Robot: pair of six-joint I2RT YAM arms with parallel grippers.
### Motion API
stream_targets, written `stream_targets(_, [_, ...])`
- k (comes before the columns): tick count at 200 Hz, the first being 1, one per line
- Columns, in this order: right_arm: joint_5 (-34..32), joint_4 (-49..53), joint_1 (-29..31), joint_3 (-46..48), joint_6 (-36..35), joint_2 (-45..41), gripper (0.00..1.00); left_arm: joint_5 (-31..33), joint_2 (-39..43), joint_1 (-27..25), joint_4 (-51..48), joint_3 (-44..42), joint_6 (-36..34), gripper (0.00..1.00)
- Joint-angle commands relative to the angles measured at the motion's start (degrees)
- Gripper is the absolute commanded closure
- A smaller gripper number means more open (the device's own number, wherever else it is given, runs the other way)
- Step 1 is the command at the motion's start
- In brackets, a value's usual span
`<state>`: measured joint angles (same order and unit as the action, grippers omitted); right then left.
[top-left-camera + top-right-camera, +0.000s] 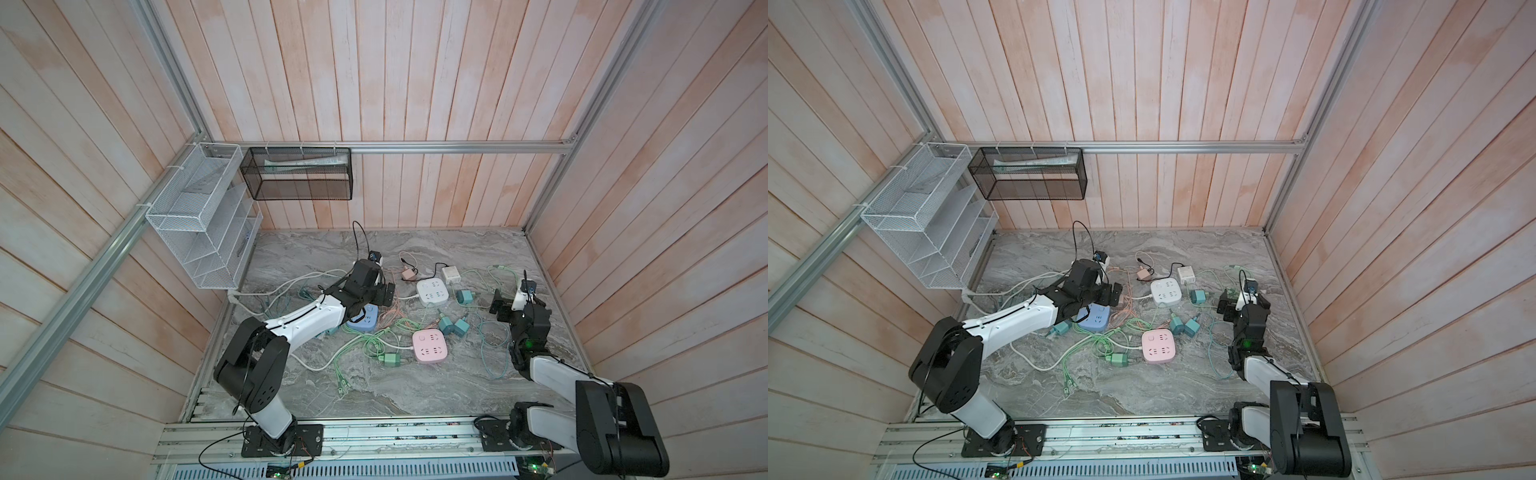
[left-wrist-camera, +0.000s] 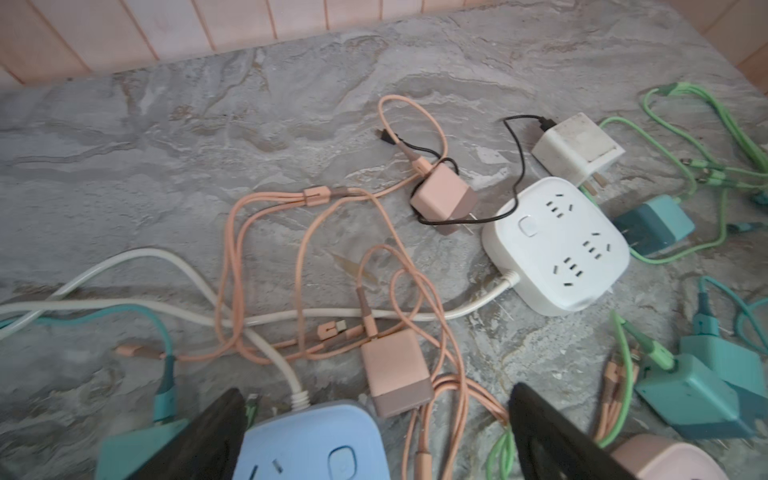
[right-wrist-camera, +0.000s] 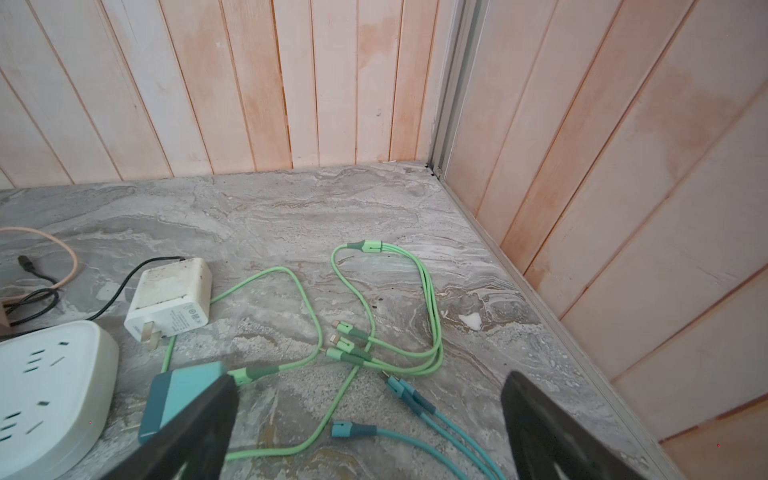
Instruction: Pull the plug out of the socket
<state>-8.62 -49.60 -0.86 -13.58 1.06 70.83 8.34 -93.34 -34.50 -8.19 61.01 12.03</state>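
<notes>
Two grippers stand with their jaws spread wide, and neither holds anything. The left gripper hangs low over the blue socket, left of the tabletop's middle. The right gripper hovers near the right edge, above loose green cables.

The pink plug lies on the tabletop just beside the blue socket, close to where the white cord enters it. Its pins are hidden. No plug shows seated in the visible part of the blue socket, in the white socket or in the pink socket, so the pull looks done.

As a judgement, the pink plug is a small, light, stiff plastic cube with smooth flat sides that could slip under a shallow pinch. The best hold is square across two opposite faces of the body, never on its soft pink cable. The pull should run straight along the pins, since a tilt could bend them. The blue socket also looks light and would likely lift or slide unless the other gripper pins it down.
</notes>
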Motion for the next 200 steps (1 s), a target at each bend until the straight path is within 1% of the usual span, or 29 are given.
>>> stream_targets(1, [1.5,-12.6,-0.3,1.1,0.9,4.0,0.02,5.8,4.0,0.6,2.5,-4.0,1.4,0.00])
stream_targets(10, [1.6,-16.1,-0.3,2.3,0.7,6.8,0.02,6.6,5.8,1.1,3.2,-5.7,1.6,0.00])
stream_targets(29, [0.5,-26.7,-0.4,5.2,1.7,13.0,0.02,9.9,9.7,2.1,4.1,-8.9,1.9,0.00])
stream_targets(47, [0.4,-33.1,-0.4,4.4,1.9,19.1,0.02,14.0,13.3,2.9,4.1,-11.6,1.8,0.00])
stream_targets(54, [1.2,-29.7,-0.4,2.6,1.5,18.9,0.02,15.9,15.0,3.2,4.5,-13.0,1.4,0.00])
stream_targets(63, [3.0,-19.7,-0.5,-0.2,0.9,16.3,0.02,18.4,17.1,3.6,5.3,-15.1,0.9,0.00])
stream_targets(68, [4.1,-16.8,-0.8,-1.0,0.9,15.6,0.02,19.6,18.4,3.9,5.9,-16.3,0.5,0.00])
stream_targets(80, [3.8,-21.7,-0.9,0.3,1.7,16.9,0.02,21.7,21.3,5.2,7.9,-19.6,-0.8,0.00])
stream_targets(90, [3.8,-23.6,-1.0,0.8,1.7,17.5,0.02,23.1,23.4,7.0,9.0,-22.1,-1.1,0.00])
stream_targets(108, [4.1,-20.7,-1.0,0.0,1.2,16.7,0.02,26.2,26.5,11.9,11.8,-25.8,-0.9,0.00])
stream_targets(119, [4.2,-19.1,-1.0,-0.4,1.1,16.2,0.02,28.0,27.8,14.9,17.1,-29.1,-2.5,0.00])
stream_targets(140, [4.1,-19.9,-1.0,-0.2,1.2,16.5,0.02,26.1,27.9,19.5,33.9,-36.5,-7.3,0.00])
stream_targets(153, [4.1,-19.5,-1.0,-0.3,1.1,16.4,0.02,22.8,25.6,23.0,44.5,-40.6,-9.1,0.00])
stream_targets(169, [4.1,-19.7,-1.0,-0.3,1.2,16.4,0.02,19.7,21.3,26.6,51.3,-42.2,-8.4,0.00])
stream_targets(184, [4.1,-19.7,-1.0,-0.3,1.1,16.4,0.02,16.6,17.0,28.5,56.6,-42.6,-9.3,0.00])
stream_targets(194, [4.1,-19.6,-1.0,-0.3,1.1,16.4,0.02,12.9,13.9,29.6,64.4,-44.6,-11.2,0.00])
stream_targets(200, [4.1,-19.7,-1.0,-0.3,1.1,16.4,0.02,11.5,12.0,30.5,68.8,-45.8,-10.1,0.00])
